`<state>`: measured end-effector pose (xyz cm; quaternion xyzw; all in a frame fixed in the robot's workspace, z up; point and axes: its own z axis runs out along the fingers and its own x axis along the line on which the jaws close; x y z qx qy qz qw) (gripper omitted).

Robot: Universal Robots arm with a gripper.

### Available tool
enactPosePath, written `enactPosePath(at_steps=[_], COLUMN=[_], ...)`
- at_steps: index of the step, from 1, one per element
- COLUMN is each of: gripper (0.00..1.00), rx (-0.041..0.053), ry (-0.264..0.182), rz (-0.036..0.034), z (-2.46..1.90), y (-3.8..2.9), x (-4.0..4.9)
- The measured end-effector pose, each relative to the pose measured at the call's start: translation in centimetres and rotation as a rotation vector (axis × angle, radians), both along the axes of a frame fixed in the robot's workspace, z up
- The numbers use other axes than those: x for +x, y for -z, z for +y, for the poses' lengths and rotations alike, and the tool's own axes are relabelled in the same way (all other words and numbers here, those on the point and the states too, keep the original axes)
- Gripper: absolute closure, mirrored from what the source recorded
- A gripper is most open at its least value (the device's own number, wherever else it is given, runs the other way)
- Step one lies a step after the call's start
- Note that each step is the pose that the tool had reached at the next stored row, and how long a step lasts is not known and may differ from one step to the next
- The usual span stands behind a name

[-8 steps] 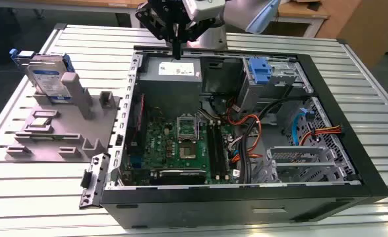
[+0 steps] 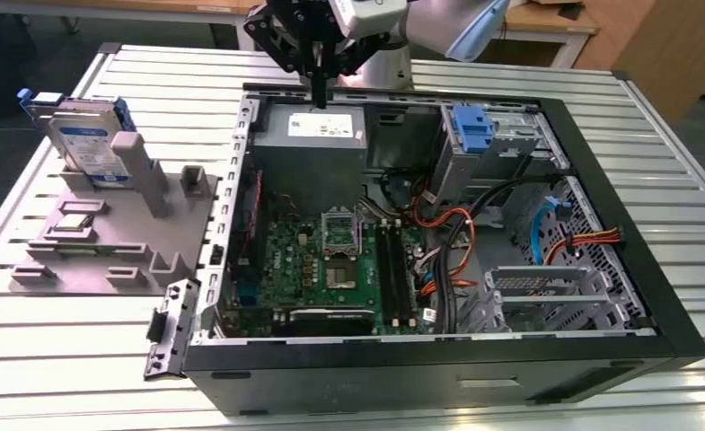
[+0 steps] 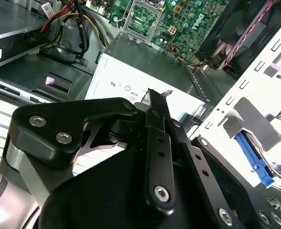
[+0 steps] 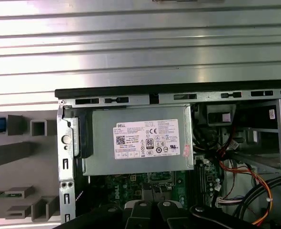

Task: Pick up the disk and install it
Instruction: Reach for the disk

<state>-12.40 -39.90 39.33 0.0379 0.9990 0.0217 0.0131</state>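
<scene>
The gripper (image 2: 320, 97) is hanging clenched and empty above the grey power supply (image 2: 310, 135) at the open computer case's (image 2: 448, 359) far side; the disk (image 2: 92, 144) is standing upright in the grey fixture (image 2: 125, 235) on the counter (image 2: 65, 332), at the exterior view's left, well apart.

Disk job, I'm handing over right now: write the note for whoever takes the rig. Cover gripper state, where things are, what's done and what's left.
Gripper: jaws shut, holding nothing, hanging just above the grey power supply inside the open computer case.
Disk: stands upright in the grey fixture on the table, on the exterior view's left of the case, well apart from the gripper.
Done: nothing shows as done; the disk is not picked up.
Left: the whole job, both the pickup and the install.
</scene>
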Motion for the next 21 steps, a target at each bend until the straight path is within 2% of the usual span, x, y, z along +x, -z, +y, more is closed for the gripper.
enactPosePath(at_steps=[21], gripper=[0.90], rx=[0.0000], ry=[0.000], rz=[0.0001], z=[0.00], y=[0.11], x=[-1.66])
